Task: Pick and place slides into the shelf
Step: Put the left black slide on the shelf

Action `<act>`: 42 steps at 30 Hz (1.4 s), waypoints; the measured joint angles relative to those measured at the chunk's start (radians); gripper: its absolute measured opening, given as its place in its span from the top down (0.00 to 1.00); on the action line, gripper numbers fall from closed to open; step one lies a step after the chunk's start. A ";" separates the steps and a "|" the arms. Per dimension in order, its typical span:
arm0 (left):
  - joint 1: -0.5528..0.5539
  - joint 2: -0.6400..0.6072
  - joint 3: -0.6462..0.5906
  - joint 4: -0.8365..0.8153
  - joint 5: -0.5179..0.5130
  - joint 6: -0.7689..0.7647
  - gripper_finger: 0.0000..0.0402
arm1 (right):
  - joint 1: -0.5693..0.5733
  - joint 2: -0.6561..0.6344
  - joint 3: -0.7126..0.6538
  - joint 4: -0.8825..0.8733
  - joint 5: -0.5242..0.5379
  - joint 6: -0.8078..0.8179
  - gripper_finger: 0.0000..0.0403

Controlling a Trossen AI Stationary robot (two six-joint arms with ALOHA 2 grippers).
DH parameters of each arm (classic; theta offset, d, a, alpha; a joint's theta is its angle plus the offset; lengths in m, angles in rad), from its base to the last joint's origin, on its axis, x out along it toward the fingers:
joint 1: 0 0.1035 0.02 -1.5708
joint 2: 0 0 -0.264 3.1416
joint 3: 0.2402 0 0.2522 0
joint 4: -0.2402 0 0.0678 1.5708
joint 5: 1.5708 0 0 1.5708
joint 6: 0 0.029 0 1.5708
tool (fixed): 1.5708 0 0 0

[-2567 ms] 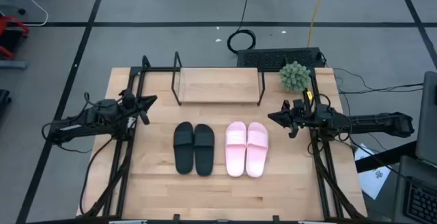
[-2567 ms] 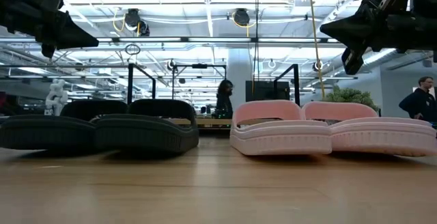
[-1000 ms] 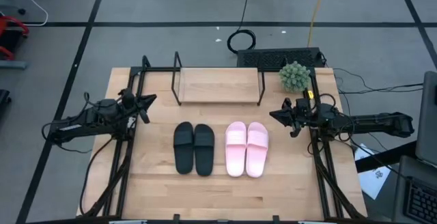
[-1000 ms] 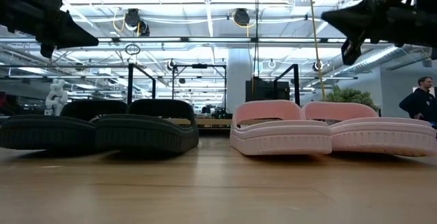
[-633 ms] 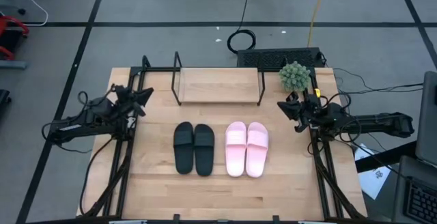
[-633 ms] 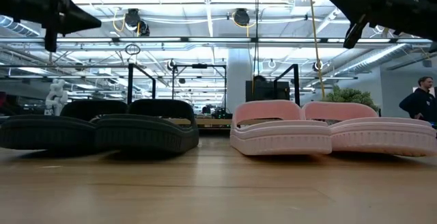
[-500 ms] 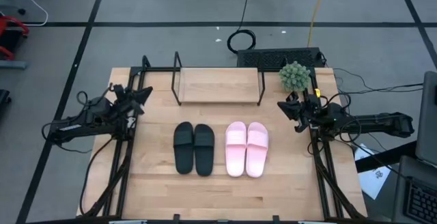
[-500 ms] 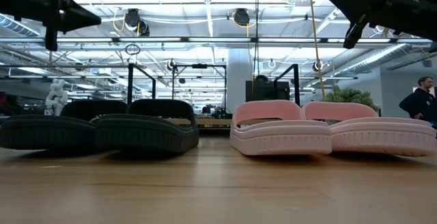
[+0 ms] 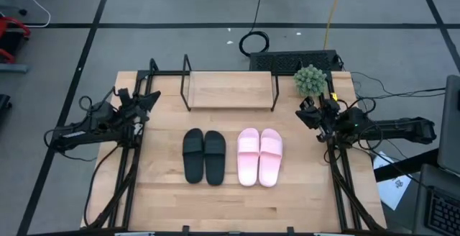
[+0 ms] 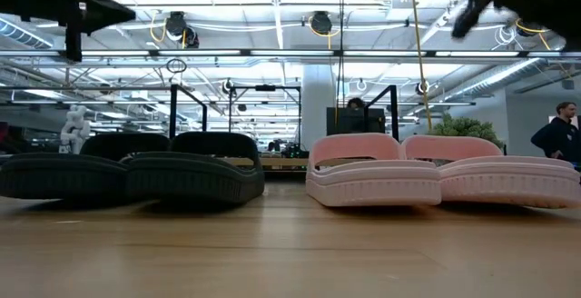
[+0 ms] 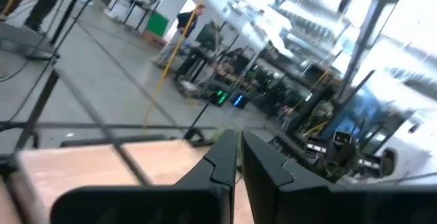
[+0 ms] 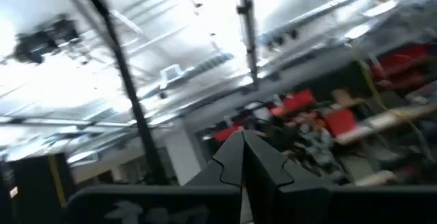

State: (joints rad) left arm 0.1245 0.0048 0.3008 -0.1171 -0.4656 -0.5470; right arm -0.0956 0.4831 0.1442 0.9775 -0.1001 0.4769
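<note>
Two black slides (image 9: 203, 156) and two pale pink slides (image 9: 259, 156) lie sole-down, side by side, in the middle of the table; in the low view the black pair (image 10: 132, 171) is left of the pink pair (image 10: 436, 175). The shelf (image 9: 230, 90) stands on the table's far part, its wooden board bare. My left gripper (image 9: 152, 97) hovers shut over the table's left side, left of the shelf; its fingers (image 11: 237, 142) are closed together. My right gripper (image 9: 300, 113) hovers shut near the right edge, right of the pink pair; its fingers (image 12: 243, 138) are also closed together.
A small green potted plant (image 9: 310, 80) stands on the table's far right corner, close to my right arm. Black frame rails (image 9: 122, 171) run along the table's left and right sides. Bare wood lies between the slides and the shelf. A person (image 10: 558, 134) stands far off in the room.
Both grippers have risen and tipped their fingers upward, staying shut. The left one rose in place; the right one drew back toward the right edge and climbed nearly out of the low view. The slides have not moved.
</note>
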 joint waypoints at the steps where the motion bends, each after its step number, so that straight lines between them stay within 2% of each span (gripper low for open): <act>1: -0.001 0.000 0.003 0.029 0.009 0.000 0.94 | 0.013 0.012 0.039 -0.011 -0.010 -0.026 1.00; 6: -0.023 0.029 0.159 0.064 0.085 0.069 0.94 | 0.071 0.073 0.296 -0.245 -0.086 -0.162 1.00; 9: -0.043 0.105 0.349 0.035 0.160 0.130 0.94 | 0.101 0.106 0.446 -0.444 -0.089 -0.229 1.00; 12: -0.055 0.252 0.597 -0.082 0.226 0.169 0.94 | 0.120 0.130 0.552 -0.569 -0.088 -0.284 1.00; 15: -0.055 0.474 0.877 -0.302 0.286 0.167 0.94 | 0.133 0.139 0.586 -0.569 -0.088 -0.298 1.00; 19: -0.073 0.817 1.274 -0.733 0.367 0.126 0.94 | 0.144 0.138 0.587 -0.571 -0.087 -0.310 1.00; 22: -0.144 1.038 1.513 -1.076 0.351 0.063 0.94 | 0.145 0.139 0.587 -0.574 -0.086 -0.310 1.00; 25: -0.274 1.214 1.660 -1.369 0.278 -0.056 0.94 | 0.144 0.144 0.587 -0.589 -0.084 -0.310 1.00; 27: -0.396 1.299 1.689 -1.469 0.216 -0.165 0.94 | 0.143 0.144 0.587 -0.613 -0.081 -0.310 1.00; 31: -0.652 1.375 1.639 -1.403 0.094 -0.338 0.94 | 0.143 0.144 0.586 -0.645 -0.055 -0.311 1.00; 34: -0.829 1.419 1.591 -1.433 -0.058 -0.649 0.94 | 0.143 0.144 0.586 -0.670 -0.026 -0.320 1.00; 39: -1.107 1.490 1.459 -1.399 -0.389 -1.204 0.94 | 0.143 0.143 0.586 -0.668 -0.024 -0.360 1.00; 42: -1.195 1.566 1.367 -1.397 -0.482 -1.532 0.94 | 0.143 0.144 0.586 -0.667 -0.024 -0.383 1.00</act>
State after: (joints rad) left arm -1.0710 1.5707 1.6673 -1.5143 -0.9481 -2.0793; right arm 0.0475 0.6271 0.7303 0.3101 -0.1241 0.0942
